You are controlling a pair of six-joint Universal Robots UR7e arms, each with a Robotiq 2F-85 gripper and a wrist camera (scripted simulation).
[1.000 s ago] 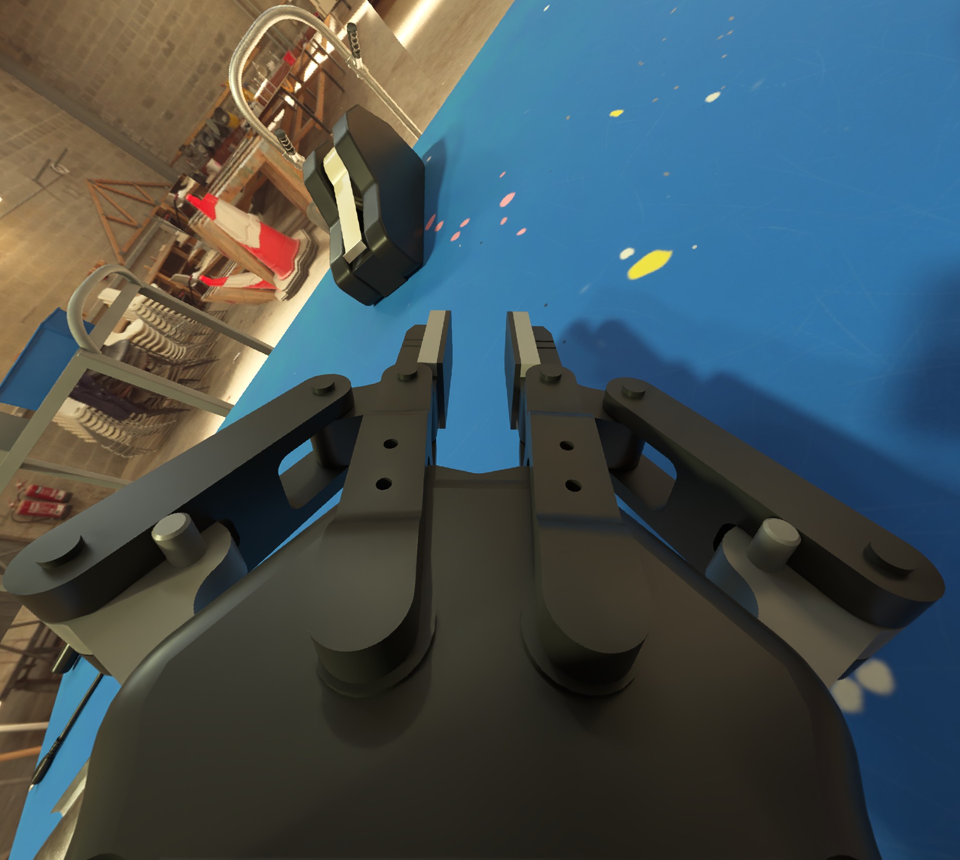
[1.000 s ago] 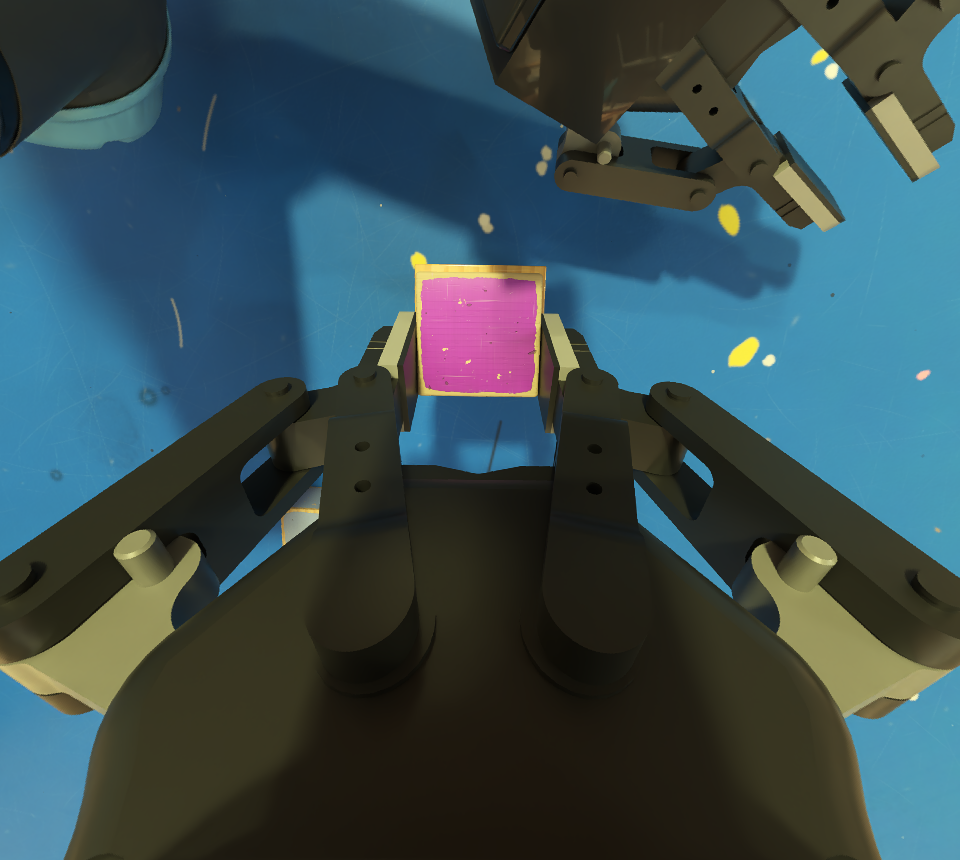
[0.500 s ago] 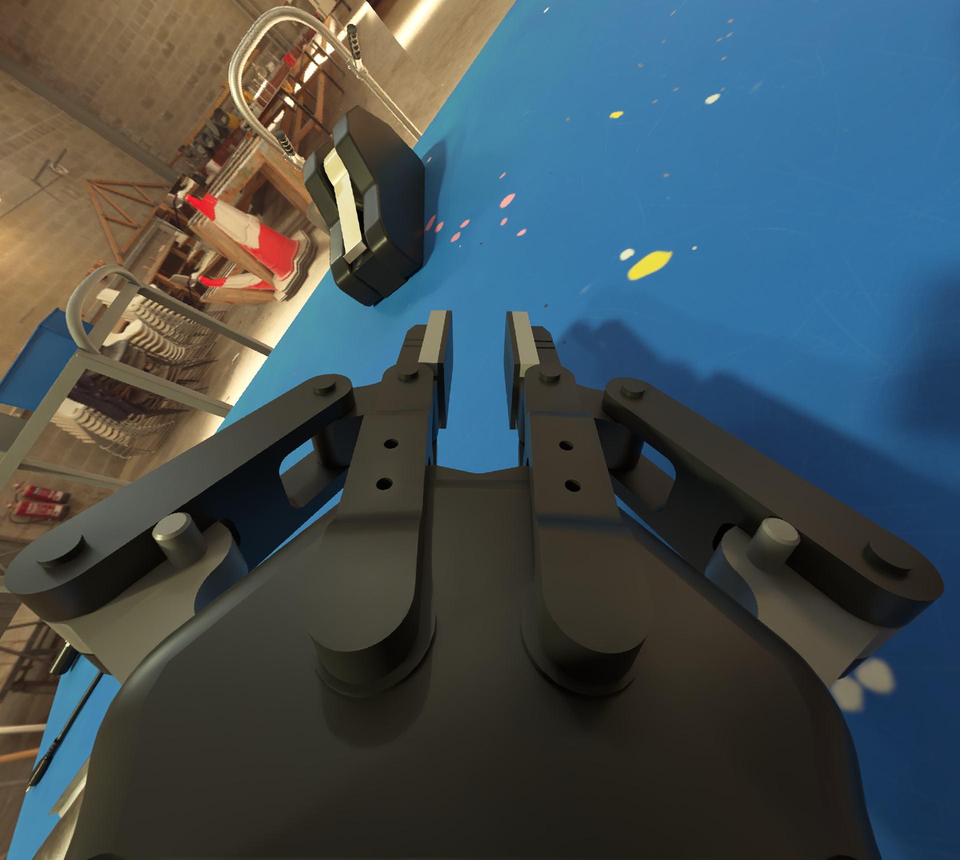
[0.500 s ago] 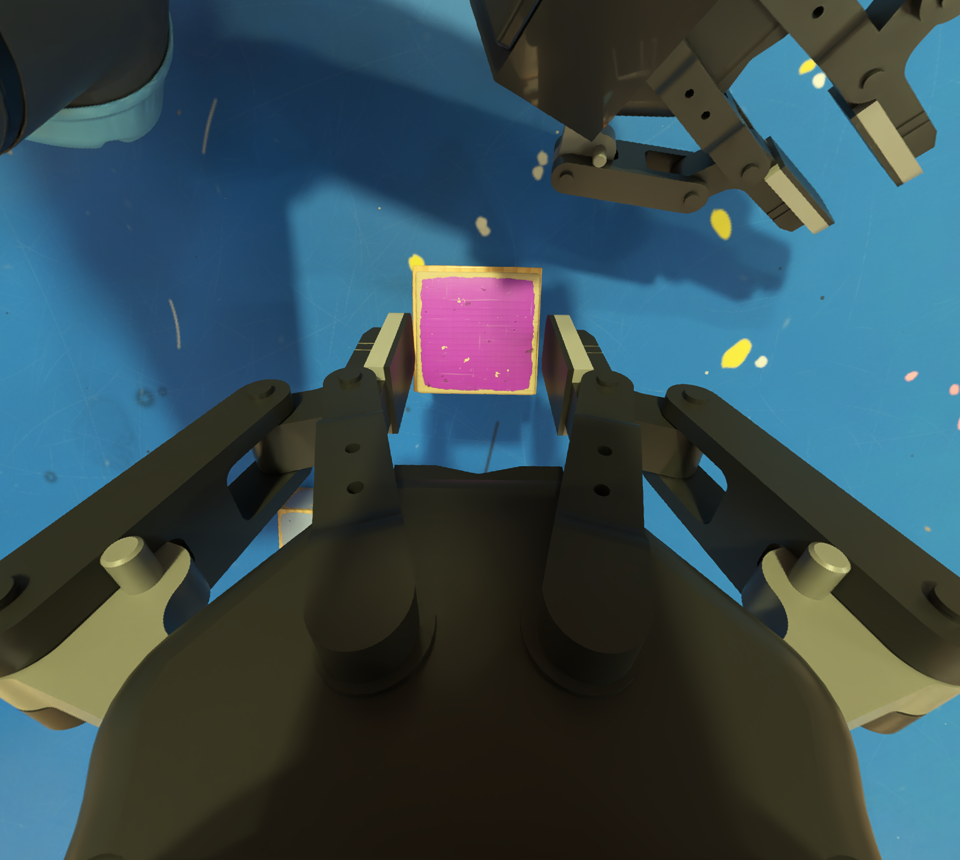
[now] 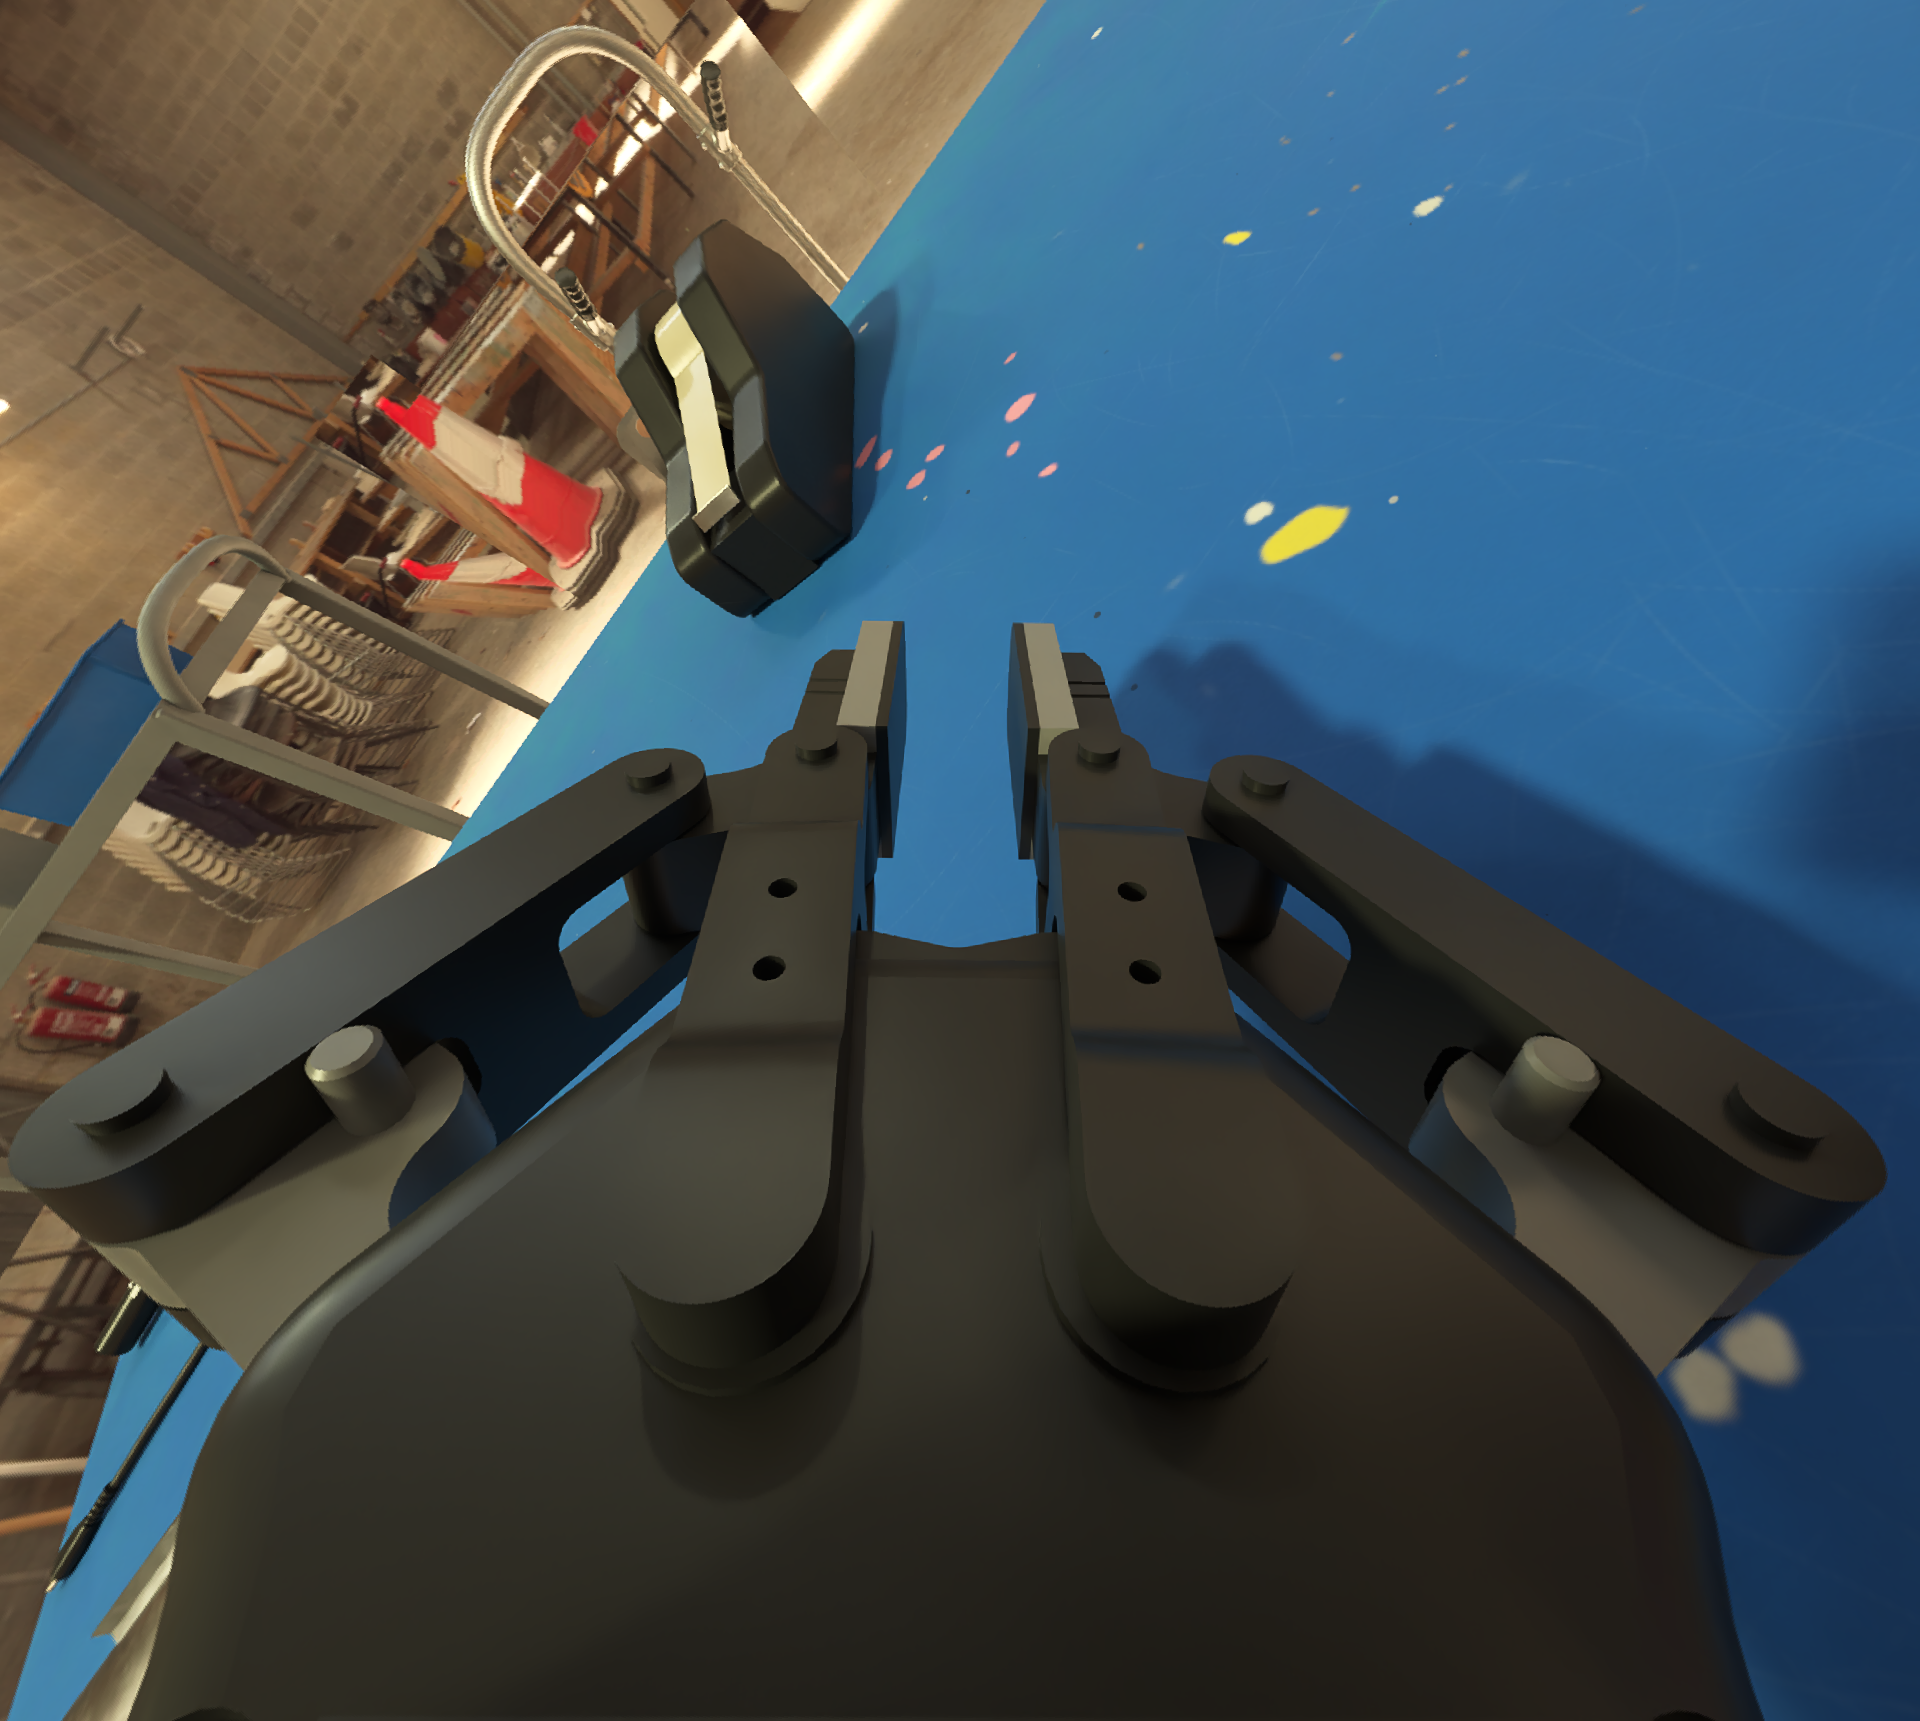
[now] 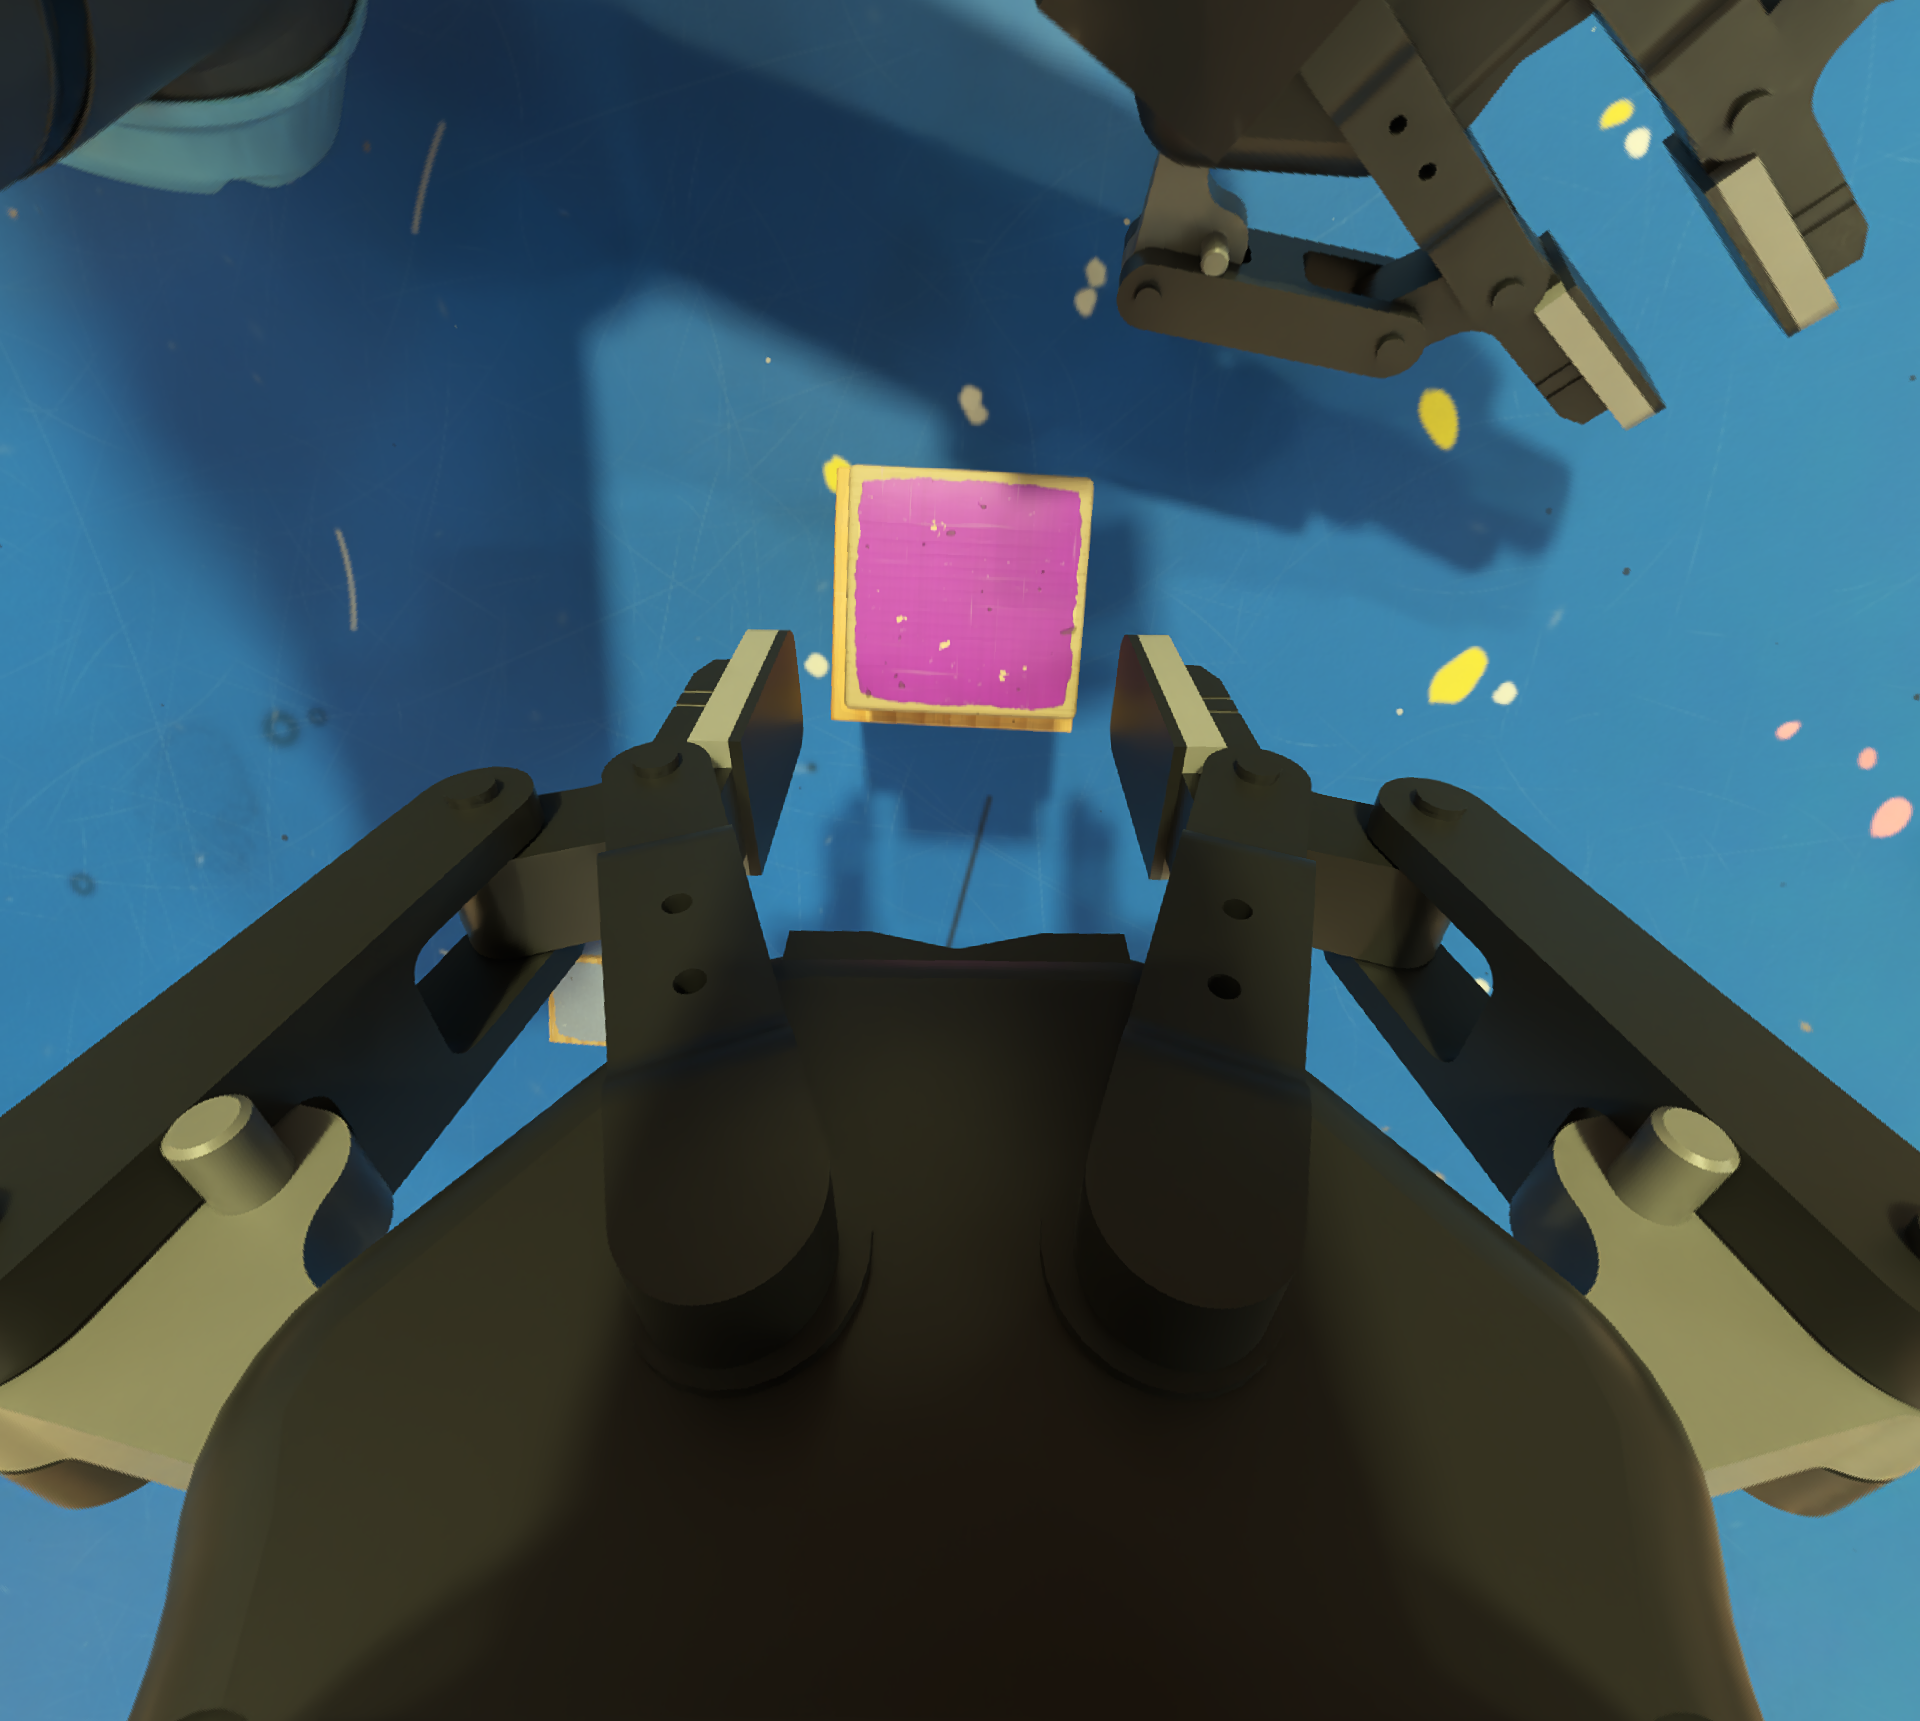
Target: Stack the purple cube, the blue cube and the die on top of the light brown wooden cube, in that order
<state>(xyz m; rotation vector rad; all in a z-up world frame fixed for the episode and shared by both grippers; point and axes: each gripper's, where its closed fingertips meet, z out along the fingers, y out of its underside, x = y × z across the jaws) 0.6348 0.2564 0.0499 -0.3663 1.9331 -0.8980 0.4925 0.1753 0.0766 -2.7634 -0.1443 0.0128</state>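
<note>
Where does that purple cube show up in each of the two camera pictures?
Left wrist view: not in it.
Right wrist view: purple cube at centre, just beyond the right gripper, whose jaws stand open, apart from it.
Shared landmark: the yellow paint blotch on the blue table.

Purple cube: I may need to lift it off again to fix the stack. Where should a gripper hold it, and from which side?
Come straight down from above. The purple cube lies flat and square, its left and right faces clear, a wooden edge showing beneath it. Grip those two opposite side faces; the right gripper, open, already lines up with them. Stay above the wood, so only the purple cube lifts.
</note>
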